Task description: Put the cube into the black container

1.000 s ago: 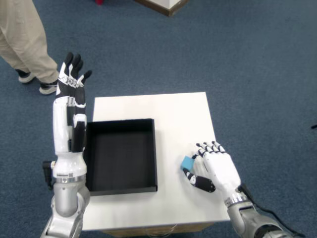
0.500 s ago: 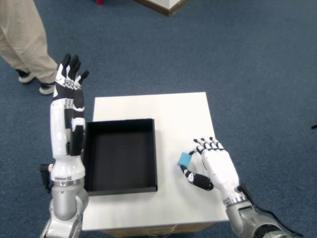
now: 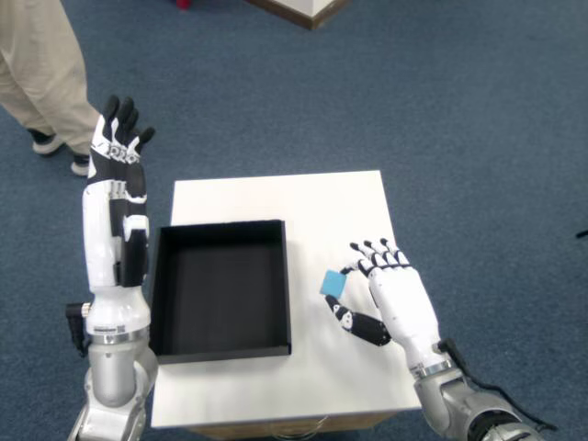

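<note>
Bystander: a person's legs in beige trousers (image 3: 41, 64) and dark-and-white shoes stand on the blue carpet (image 3: 459, 110) at the upper left, well apart from the table.
Left hand: the left hand (image 3: 118, 142) is raised beside the table's left edge, fingers extended upward and close together, holding nothing; its white forearm runs down along the outer left wall of the container.
Black container: the black container (image 3: 220, 230) is a shallow open tray on the left half of the table, its interior bare and dark.
Table: the white table (image 3: 312, 197) carries the container on its left and bare surface on its right.
Cube: the blue cube (image 3: 333, 283) is just right of the container's right wall, outside it, tilted, pinched at the right hand's fingertips; it is lifted clear of the table.
Right hand: the right hand (image 3: 386, 299) sits over the right part of the table, back of the hand up, black index fingertip curled onto the cube with the thumb below it, clamped on the cube.
Background: a pale box corner (image 3: 308, 9) shows at the top edge.
</note>
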Motion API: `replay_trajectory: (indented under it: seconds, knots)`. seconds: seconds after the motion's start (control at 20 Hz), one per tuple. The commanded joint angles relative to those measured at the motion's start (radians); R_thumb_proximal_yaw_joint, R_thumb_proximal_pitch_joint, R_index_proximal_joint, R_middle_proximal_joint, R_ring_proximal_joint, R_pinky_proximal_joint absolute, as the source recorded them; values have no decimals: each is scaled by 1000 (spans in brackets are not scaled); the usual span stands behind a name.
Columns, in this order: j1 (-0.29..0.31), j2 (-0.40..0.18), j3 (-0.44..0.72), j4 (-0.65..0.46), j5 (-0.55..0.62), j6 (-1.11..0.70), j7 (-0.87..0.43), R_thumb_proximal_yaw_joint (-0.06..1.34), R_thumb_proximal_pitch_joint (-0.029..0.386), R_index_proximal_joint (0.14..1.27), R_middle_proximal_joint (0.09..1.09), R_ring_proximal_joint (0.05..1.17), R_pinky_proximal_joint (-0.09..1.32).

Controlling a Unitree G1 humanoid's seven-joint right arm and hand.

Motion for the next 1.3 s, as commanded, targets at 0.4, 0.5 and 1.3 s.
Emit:
replay_trajectory:
  seconds: [0.4,0.5,1.3]
  knots:
    - [-78,-20,23,-56,-23,-121,-149,913,144,932,285,249,127]
    - [-86,-19,29,-63,-29,-137,-167,909,141,933,287,250,124]
    - [-127,9,71,-132,-74,-208,-277,901,137,941,296,242,92]
